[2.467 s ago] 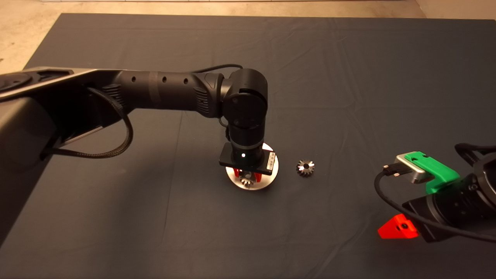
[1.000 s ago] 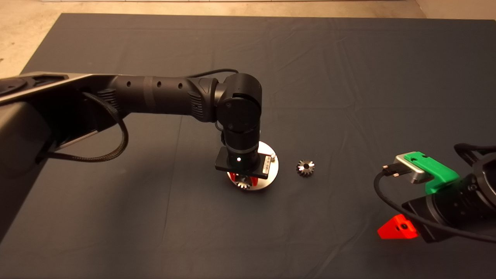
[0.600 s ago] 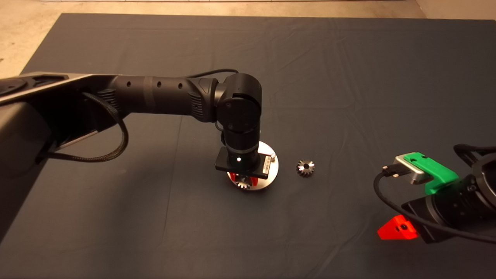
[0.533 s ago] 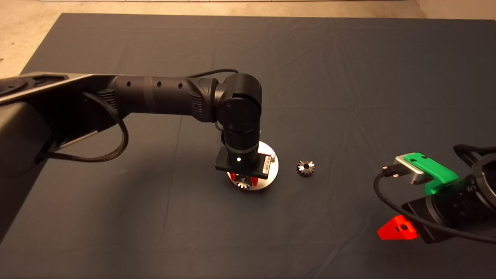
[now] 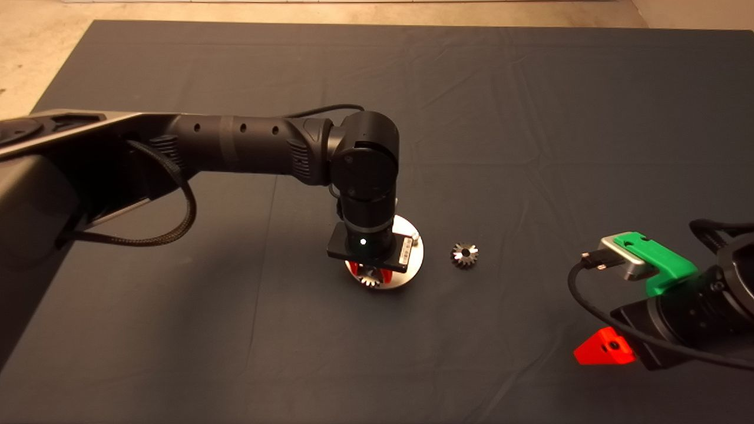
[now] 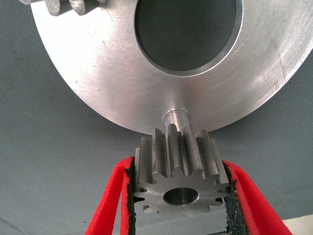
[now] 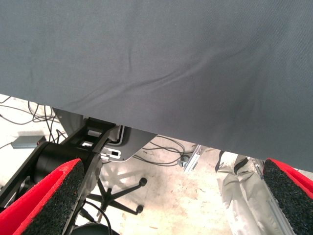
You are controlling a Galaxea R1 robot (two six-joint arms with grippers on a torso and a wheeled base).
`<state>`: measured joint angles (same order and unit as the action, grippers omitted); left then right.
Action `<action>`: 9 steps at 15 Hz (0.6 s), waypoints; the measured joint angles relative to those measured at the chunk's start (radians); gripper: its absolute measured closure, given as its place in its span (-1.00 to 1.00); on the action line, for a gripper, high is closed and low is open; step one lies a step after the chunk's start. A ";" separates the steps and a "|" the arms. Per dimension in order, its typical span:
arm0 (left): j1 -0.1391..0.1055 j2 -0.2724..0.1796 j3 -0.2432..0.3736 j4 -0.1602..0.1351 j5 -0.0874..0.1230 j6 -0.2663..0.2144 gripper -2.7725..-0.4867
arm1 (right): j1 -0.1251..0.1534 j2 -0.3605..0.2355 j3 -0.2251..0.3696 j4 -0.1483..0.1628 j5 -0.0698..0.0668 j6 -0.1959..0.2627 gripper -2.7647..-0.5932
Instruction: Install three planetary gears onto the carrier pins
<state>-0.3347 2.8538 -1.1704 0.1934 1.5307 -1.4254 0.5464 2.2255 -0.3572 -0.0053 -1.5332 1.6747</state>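
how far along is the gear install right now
One gear looks already on the disc, at its far rim. The left gripper holds a second gear by a bare pin, not yet seated. A third gear lies loose on the mat. The right gripper waits open at the mat's edge.

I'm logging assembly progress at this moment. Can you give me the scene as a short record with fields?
left end effector: shut on a small silver-grey toothed metal gear, held at the rim of the flat round metal carrier disc
pin: short metal peg just beyond the held gear, not yet through its hole
loose gear: on the dark mat, right of the disc
right end effector: open, parked at lower right
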 joint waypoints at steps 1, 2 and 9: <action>0.000 0.000 0.000 0.000 0.000 0.001 0.65 | 0.000 0.000 0.000 0.000 0.000 0.000 -0.97; 0.000 0.000 -0.001 0.000 0.000 0.002 0.65 | 0.000 0.000 0.000 0.000 0.000 0.000 -0.97; 0.000 0.014 -0.008 0.000 0.011 0.017 0.66 | 0.000 0.002 0.000 0.000 0.000 0.000 -0.97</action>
<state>-0.3347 2.8681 -1.1785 0.1934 1.5419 -1.4089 0.5464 2.2279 -0.3572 -0.0053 -1.5336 1.6747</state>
